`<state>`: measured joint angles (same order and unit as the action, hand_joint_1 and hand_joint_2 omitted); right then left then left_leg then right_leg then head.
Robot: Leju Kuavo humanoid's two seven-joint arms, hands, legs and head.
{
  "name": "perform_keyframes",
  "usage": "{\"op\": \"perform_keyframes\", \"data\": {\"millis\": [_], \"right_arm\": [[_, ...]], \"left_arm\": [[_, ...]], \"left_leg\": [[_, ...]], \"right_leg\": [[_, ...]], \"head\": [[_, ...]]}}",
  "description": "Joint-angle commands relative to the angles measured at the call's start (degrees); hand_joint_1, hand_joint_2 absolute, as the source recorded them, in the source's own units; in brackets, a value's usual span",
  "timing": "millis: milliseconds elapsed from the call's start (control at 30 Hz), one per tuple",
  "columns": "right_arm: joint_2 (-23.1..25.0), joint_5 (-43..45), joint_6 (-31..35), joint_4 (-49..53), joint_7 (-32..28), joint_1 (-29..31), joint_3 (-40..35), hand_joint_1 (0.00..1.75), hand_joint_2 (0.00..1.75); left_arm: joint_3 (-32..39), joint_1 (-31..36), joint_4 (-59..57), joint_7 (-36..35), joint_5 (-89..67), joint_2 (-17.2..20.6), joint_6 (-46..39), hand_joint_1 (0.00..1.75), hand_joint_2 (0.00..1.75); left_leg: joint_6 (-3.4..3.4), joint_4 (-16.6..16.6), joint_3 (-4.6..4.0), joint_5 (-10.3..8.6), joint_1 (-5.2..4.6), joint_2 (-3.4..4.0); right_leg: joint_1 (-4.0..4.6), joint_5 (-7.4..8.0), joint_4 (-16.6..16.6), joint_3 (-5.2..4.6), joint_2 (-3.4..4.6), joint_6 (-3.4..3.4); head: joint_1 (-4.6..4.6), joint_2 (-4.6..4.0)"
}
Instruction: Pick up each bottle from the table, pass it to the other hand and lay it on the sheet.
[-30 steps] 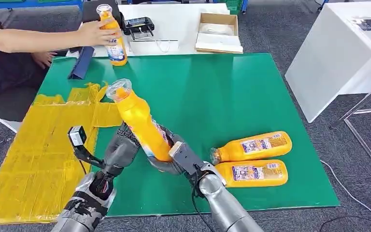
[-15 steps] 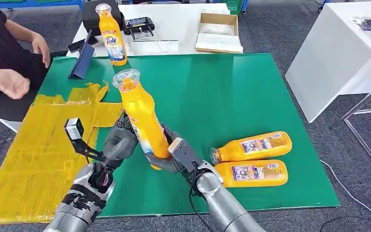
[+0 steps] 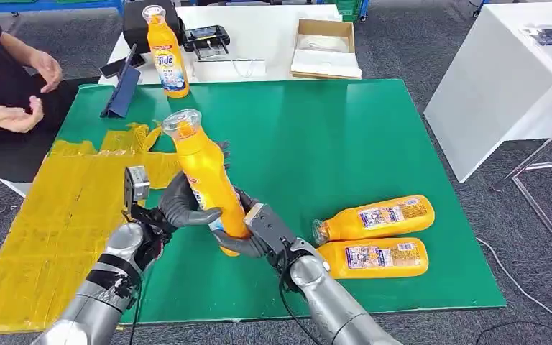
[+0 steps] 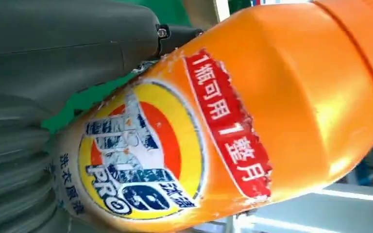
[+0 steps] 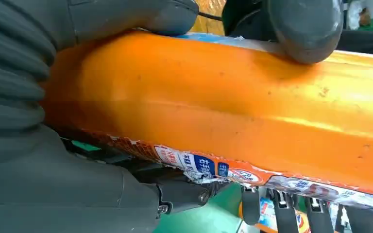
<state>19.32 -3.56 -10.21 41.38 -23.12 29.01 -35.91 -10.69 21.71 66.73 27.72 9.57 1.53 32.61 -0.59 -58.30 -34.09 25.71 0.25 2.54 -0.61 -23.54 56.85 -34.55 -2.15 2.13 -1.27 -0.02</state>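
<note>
An orange detergent bottle [image 3: 205,180] is held above the green table [image 3: 316,129], cap up and tilted toward the far left. My left hand [image 3: 183,205] wraps around its lower middle, thumb across the front. My right hand [image 3: 248,231] grips its base from the right. The left wrist view has the bottle's label [image 4: 141,160] close up beside the left hand [image 4: 39,97]. In the right wrist view the bottle [image 5: 223,107] lies in the right hand [image 5: 29,145]. The yellow sheet [image 3: 57,215] covers the table's left side. Two more bottles [image 3: 374,218] [image 3: 377,257] lie at the right; another [image 3: 167,54] stands at the far edge.
A person [image 3: 7,93] sits at the far left with both hands raised near the table's corner. A blue holder [image 3: 122,93] rests near the standing bottle. Behind are a white table with a cardboard box [image 3: 325,47], and another white table [image 3: 503,79] at the right.
My left hand has turned and closed around the bottle, which now leans more upright. The person set a bottle at the far edge and drew the arm back.
</note>
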Motion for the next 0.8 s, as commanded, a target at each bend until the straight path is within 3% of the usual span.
{"op": "perform_keyframes", "data": {"millis": [33, 100, 133, 167, 200, 800], "right_arm": [[-1.3, -1.24, 0.06, -7.05, 1.28, 2.55, -4.72, 1.75, 1.75], [-1.32, -1.36, 0.16, -7.69, 1.0, 2.42, -5.0, 1.75, 1.75], [-1.34, -1.36, 0.11, -7.95, 0.9, 2.38, -5.07, 1.75, 1.75], [-1.42, -1.45, 0.15, -8.09, 0.87, 2.35, -5.16, 1.75, 1.75], [-1.47, -1.43, -0.01, -8.13, 0.8, 2.35, -5.2, 1.75, 1.75], [-0.86, -1.82, -0.28, -9.55, 0.97, 3.17, -5.93, 1.75, 1.75]], "left_arm": [[-3.85, 4.89, -6.51, -2.75, 3.28, 2.97, 3.68, 0.0, 1.75], [-4.22, 5.05, -6.82, -2.87, 4.0, 3.13, 4.03, 0.0, 1.75], [-4.41, 5.22, -7.16, -3.26, 5.0, 3.24, 4.68, 0.24, 1.75], [-4.5, 5.38, -7.48, -3.64, 6.05, 3.19, 5.48, 0.89, 1.75], [-4.61, 5.33, -7.53, -3.69, 6.26, 3.06, 5.62, 1.75, 1.75], [-4.65, 6.05, -8.73, -3.19, 7.65, 3.83, 5.43, 1.75, 1.75]], "left_leg": [[0.04, 0.05, 0.15, -0.01, 0.06, -0.29], [0.02, 0.04, 0.08, -0.02, 0.04, -0.18], [0.04, 0.06, 0.18, 0.0, 0.08, -0.3], [0.03, 0.04, 0.12, -0.01, 0.06, -0.27], [0.04, 0.04, 0.19, 0.01, 0.07, -0.37], [0.04, 0.02, 0.12, 0.0, 0.08, -0.3]], "right_leg": [[0.03, -0.03, -0.05, 0.19, 0.02, -0.08], [0.02, -0.01, -0.05, 0.11, 0.0, -0.04], [0.04, -0.04, -0.07, 0.22, 0.01, -0.07], [0.03, -0.04, -0.05, 0.16, -0.02, -0.06], [0.04, -0.06, -0.05, 0.24, -0.02, -0.08], [0.05, -0.04, -0.03, 0.15, -0.01, -0.07]], "head": [[0.0, 0.0], [-0.02, 0.0], [0.0, 0.0], [-0.02, 0.0], [-0.02, 0.0], [-0.02, 0.0]]}}
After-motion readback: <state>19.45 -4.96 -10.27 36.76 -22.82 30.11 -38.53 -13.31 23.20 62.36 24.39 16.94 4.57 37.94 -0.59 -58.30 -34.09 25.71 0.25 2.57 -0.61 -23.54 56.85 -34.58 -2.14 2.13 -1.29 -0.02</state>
